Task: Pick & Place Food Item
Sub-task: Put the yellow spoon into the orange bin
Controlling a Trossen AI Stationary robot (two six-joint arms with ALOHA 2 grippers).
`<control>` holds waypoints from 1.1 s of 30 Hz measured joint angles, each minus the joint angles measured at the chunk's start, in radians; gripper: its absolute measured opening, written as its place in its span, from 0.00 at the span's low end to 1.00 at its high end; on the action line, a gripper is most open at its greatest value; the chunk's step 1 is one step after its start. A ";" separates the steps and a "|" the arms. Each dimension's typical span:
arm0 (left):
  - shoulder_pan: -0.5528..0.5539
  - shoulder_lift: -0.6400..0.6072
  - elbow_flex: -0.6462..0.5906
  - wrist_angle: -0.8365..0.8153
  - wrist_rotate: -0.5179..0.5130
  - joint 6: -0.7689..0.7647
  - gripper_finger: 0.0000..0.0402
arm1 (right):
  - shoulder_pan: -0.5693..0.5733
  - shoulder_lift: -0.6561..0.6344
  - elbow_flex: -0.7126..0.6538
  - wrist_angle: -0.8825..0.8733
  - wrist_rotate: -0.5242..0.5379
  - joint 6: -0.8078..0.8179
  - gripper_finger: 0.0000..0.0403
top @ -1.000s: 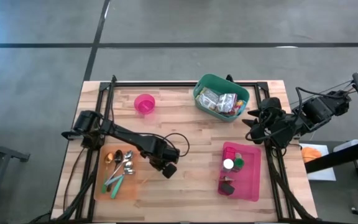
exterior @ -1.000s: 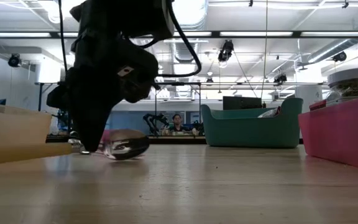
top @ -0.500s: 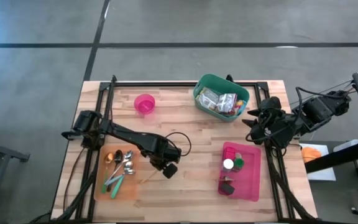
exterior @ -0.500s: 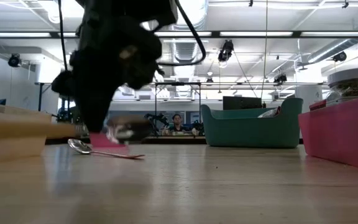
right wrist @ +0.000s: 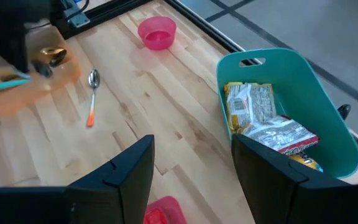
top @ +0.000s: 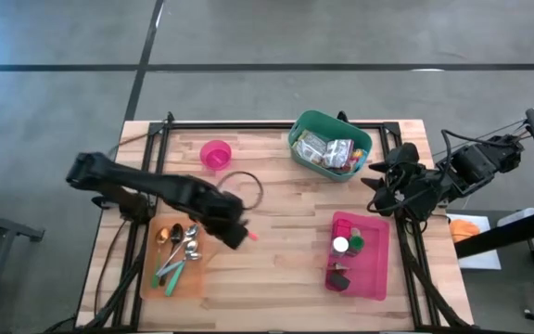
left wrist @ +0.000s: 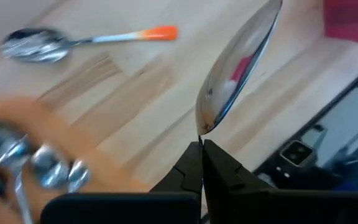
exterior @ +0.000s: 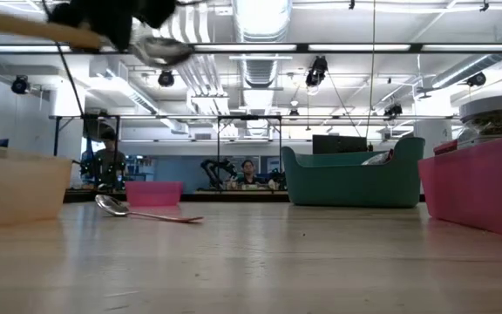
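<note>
Your left arm reaches in from the table's left edge toward the middle, forearm angled down-right in the high view, ending at the left gripper [top: 233, 232] raised above the tabletop; in the left wrist view its fingers [left wrist: 194, 163] are pressed tight together around a thin stem. Your right arm sits folded at the table's right edge, off the work surface, with the right gripper [top: 378, 190] pointing inward and its fingers [right wrist: 129, 163] half open.

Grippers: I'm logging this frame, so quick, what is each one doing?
Left gripper: shut on a spoon, lifted above the table.
Right gripper: open, holding nothing, waiting beside the teal basket.
</note>
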 joint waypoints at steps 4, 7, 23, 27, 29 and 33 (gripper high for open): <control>-0.010 -0.138 -0.033 -0.141 -0.029 -0.105 0.00 | 0.000 0.001 0.000 0.002 0.022 -0.008 0.52; -0.027 -0.215 -0.071 -0.249 -0.032 -0.178 0.00 | 0.000 0.000 0.000 0.002 0.023 -0.011 0.52; -0.147 -0.338 -0.533 -0.031 0.118 -0.378 0.00 | 0.000 0.001 0.000 0.009 0.023 0.019 0.52; -0.148 -0.337 -0.633 0.119 0.119 -0.405 0.00 | 0.000 0.001 0.000 0.010 0.022 0.024 0.52; -0.148 -0.338 -0.665 0.145 0.119 -0.416 0.00 | 0.000 0.001 0.000 0.011 0.022 0.030 0.52; -0.147 -0.338 -0.710 0.153 0.112 -0.418 0.00 | 0.000 0.001 0.000 0.012 0.022 0.048 0.52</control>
